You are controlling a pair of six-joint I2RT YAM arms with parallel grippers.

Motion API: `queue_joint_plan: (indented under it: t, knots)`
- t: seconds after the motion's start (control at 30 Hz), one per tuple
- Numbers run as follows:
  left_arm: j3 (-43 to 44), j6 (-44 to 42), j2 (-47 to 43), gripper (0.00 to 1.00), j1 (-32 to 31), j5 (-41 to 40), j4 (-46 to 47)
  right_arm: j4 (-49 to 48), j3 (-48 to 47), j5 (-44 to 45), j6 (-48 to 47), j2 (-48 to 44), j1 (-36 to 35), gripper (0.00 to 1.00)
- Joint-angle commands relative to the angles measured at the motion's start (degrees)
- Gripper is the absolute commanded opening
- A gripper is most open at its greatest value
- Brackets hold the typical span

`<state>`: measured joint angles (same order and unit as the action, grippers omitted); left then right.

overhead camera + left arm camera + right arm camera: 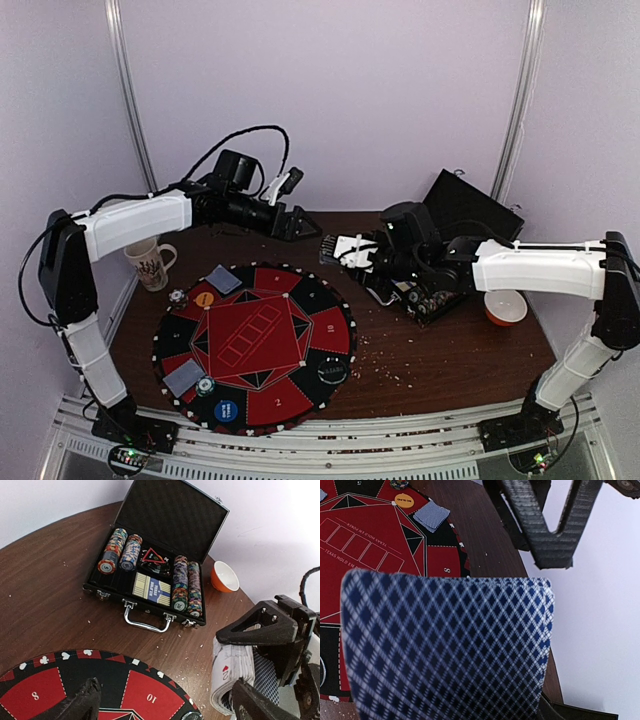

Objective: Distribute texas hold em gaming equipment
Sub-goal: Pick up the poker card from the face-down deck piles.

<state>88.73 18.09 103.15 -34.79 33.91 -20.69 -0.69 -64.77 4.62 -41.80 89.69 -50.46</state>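
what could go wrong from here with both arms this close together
1. The deck in the right gripper looks bowed with splayed edges, so cards could slip out onto the table.
2. The open left gripper hovers very near it, so moving in carelessly may bump the deck or the other gripper.
3. The deck fills the right wrist view, hiding most of the mat from that camera.
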Motion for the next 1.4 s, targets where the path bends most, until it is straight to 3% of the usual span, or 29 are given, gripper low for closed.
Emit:
queue_joint_plan:
  t: [0.0, 0.27, 0.47, 0.8, 1.2, 1.37]
  knots:
    - [-2.4, 3.3, -0.6, 0.95, -0.6, 5.9, 8.3, -1.7, -2.2, -0.5, 1.0, 0.3, -0.5, 0.44]
    - [-7.2, 4.5, -3.2, 0.97, -0.6, 4.0, 14.1, -1.7, -2.5, -0.3, 0.8, 1.2, -0.5, 0.44]
    - [-10.6, 6.6, -6.6, 0.90, 1.0, -2.6, 18.0, -1.7, -2.4, -0.4, 0.9, 1.4, -0.5, 0.44]
    - [-14.5, 7.1, -7.6, 0.94, -1.1, 6.5, 21.1, -1.8, -2.7, -0.4, 0.8, 1.7, -0.5, 0.44]
    - [-14.9, 8.2, -6.6, 0.97, -2.2, 8.8, 23.5, -1.2, -3.0, -0.6, 0.7, 1.6, -0.5, 0.44]
    - [-13.8, 6.9, -4.6, 0.97, -3.1, 5.3, 19.8, -1.2, -3.0, -0.6, 0.8, 1.5, -0.4, 0.44]
